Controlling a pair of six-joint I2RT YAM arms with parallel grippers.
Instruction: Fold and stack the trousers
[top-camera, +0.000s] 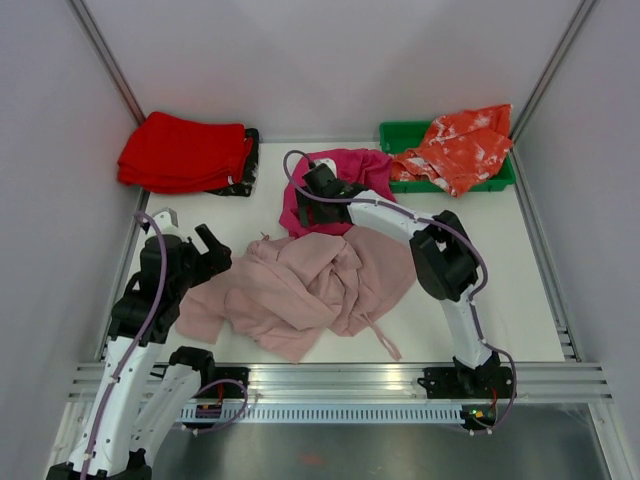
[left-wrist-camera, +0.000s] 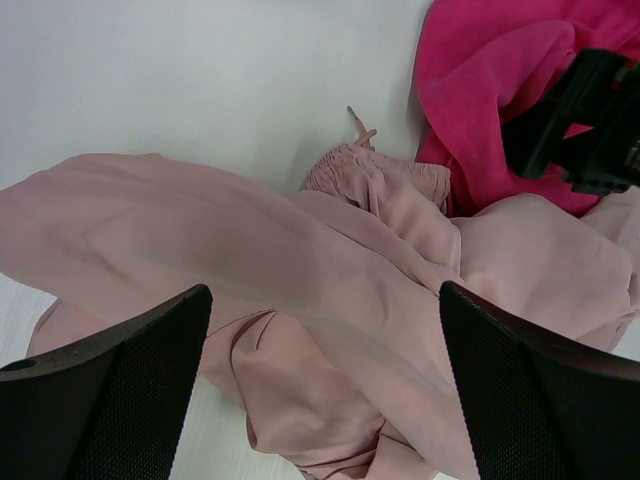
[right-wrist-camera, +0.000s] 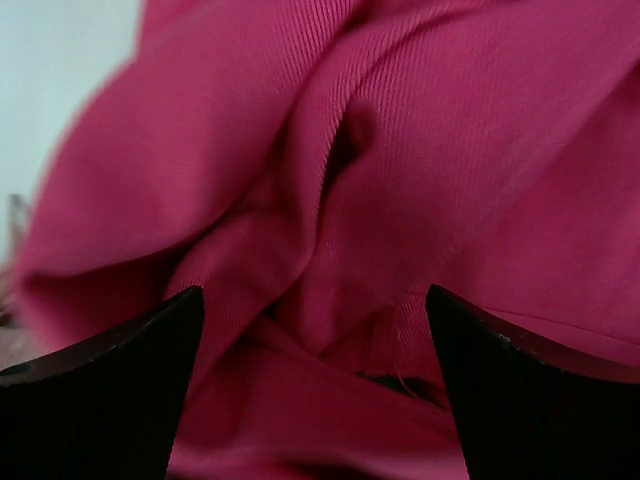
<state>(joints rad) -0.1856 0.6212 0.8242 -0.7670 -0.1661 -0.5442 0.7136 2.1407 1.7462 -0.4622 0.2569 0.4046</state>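
Note:
The pale pink trousers (top-camera: 300, 285) lie crumpled in a loose heap at the middle of the table, with a drawstring cord (top-camera: 383, 338) trailing toward the near edge. My left gripper (top-camera: 192, 235) hovers at the heap's left end, open; its wrist view shows the trousers (left-wrist-camera: 330, 300) spread below and between the wide jaws of the gripper (left-wrist-camera: 325, 390). My right gripper (top-camera: 312, 185) is open over the magenta garment (top-camera: 350, 168), just behind the trousers. In the right wrist view the gripper (right-wrist-camera: 315, 390) has only magenta fabric (right-wrist-camera: 380, 180) under it, nothing pinched.
A folded red stack (top-camera: 185, 152) sits at the back left. A green bin (top-camera: 398, 133) at the back right holds an orange and white garment (top-camera: 460, 145). Grey walls close in both sides. The trousers' far edge overlaps the magenta garment.

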